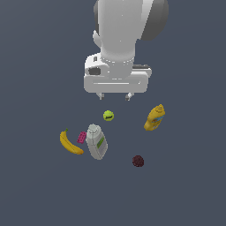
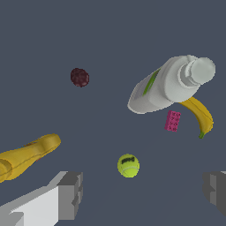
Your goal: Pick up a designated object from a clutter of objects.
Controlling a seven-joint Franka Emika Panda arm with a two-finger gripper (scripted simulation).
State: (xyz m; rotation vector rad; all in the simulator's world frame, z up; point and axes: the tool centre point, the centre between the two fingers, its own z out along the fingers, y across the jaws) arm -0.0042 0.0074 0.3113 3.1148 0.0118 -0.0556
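Observation:
The designated object, a small dark maroon bumpy ball [image 1: 138,160] [image 2: 80,77], lies alone on the grey floor, nearest the front of the exterior view. My gripper [image 1: 115,96] [image 2: 143,194] hangs high above the clutter, open and holding nothing, its fingertips [image 2: 70,194] wide apart. It is roughly over the yellow-green tennis ball [image 1: 108,115] [image 2: 128,165], well away from the maroon ball. The rest of the clutter is a banana [image 1: 69,143] [image 2: 201,115], a small pink block [image 1: 81,137] [image 2: 172,121], a grey-white bottle with a green label [image 1: 96,141] [image 2: 170,86] and a yellow bottle [image 1: 155,118] [image 2: 27,154].
The pink block lies between the banana and the grey-white bottle, close to both. The yellow bottle lies apart at the exterior view's right. Open dark floor surrounds the maroon ball on all sides.

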